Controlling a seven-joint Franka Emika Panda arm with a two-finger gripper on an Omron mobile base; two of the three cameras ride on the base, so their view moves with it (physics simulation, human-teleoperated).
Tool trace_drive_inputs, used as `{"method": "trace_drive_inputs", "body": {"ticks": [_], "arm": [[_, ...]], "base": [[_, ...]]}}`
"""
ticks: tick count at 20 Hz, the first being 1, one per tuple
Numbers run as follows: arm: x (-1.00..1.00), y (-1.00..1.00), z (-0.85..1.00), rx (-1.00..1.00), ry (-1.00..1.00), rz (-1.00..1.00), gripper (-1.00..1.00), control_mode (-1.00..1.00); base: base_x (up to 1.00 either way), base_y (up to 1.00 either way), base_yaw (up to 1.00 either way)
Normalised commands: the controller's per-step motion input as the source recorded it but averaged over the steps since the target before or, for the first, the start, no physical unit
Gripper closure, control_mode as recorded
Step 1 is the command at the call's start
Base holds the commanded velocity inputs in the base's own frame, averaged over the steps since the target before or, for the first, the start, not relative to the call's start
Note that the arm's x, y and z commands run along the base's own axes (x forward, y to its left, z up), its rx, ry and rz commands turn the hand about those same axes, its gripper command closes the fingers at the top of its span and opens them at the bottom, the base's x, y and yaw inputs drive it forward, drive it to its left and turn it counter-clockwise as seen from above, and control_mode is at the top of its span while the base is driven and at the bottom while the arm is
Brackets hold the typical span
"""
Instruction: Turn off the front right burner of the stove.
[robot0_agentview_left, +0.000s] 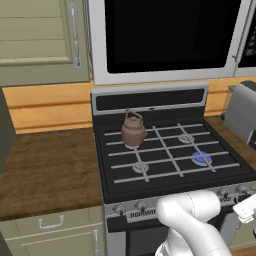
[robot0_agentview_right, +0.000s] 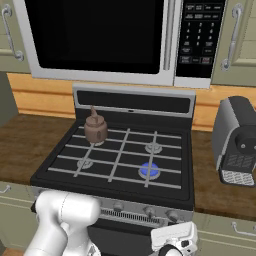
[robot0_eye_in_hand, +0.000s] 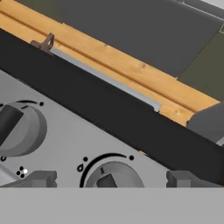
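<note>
With its two dark fingertips spread wide around the round grey control knob (robot0_eye_in_hand: 113, 177) (no contact yet), the two-finger gripper (robot0_eye_in_hand: 111, 178) risks slipping off-centre, leaving the blue-glowing front right burner (robot0_agentview_left: 202, 158), at 4 o'clock on the black-topped stove (robot0_agentview_left: 170, 172), lit.

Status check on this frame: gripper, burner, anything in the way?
Gripper open, straddling a knob on the stove. Front right burner lit blue. Kettle back left, not in the way.

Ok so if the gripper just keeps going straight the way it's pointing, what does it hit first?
Most likely a stove knob on the silver knob panel: it sits centred between the open gripper fingertips. Depth is hard to judge, but the knob looks close.
</note>
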Motion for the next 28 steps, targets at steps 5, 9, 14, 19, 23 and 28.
{"method": "trace_drive_inputs", "body": {"ticks": [5,9,14,19,23,28], "arm": [[0.06,-0.06,-0.07,0.00,0.00,0.01,-1.00,-1.00],[0.06,-0.17,-0.03,0.00,0.00,0.02,-1.00,-1.00],[0.03,0.00,0.00,0.00,0.00,0.00,1.00,-1.00],[0.04,0.00,0.00,0.00,0.00,0.00,1.00,-1.00],[0.06,-0.01,0.00,0.06,0.00,0.00,1.00,-1.00],[0.11,-0.12,0.00,0.27,0.00,0.00,1.00,-1.00]], "base": [[0.00,0.00,0.00],[0.00,0.00,0.00],[0.00,0.00,0.00],[0.00,0.00,0.00],[0.00,0.00,0.00],[0.00,0.00,0.00]]}}
